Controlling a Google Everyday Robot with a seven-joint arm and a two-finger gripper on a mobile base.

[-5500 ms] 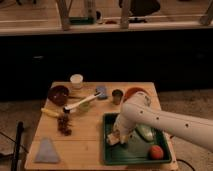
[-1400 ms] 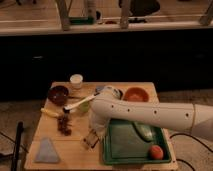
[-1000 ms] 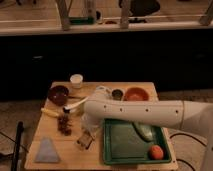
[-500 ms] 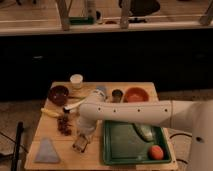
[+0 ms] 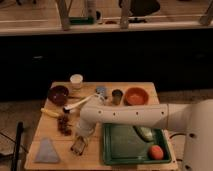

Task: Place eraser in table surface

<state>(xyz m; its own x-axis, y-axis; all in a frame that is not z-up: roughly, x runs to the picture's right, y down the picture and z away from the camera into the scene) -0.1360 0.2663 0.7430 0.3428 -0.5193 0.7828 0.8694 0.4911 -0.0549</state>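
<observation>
Item: eraser [image 5: 79, 145], small rectangular block, pale top with darker sides, lying low over the wooden tabletop [image 5: 55, 130] at about 7 o'clock from its centre, just left of the green tray [image 5: 112, 159] and right of the grey-blue cloth [image 5: 47, 151]. Pincer [image 5: 80, 142]: at the end of the white arm, directly over the eraser; whether it grips the block or has let go cannot be told. Handling, by judgement: light, stiff enough to hold shape, slightly rubbery so unlikely to slip, not fragile. Best held across the short width at mid-length, on the darker side faces. Nearby: dark clustered item [image 5: 64, 125] at 10 o'clock of the eraser; orange fruit [image 5: 156, 151] inside the tray, well apart.
</observation>
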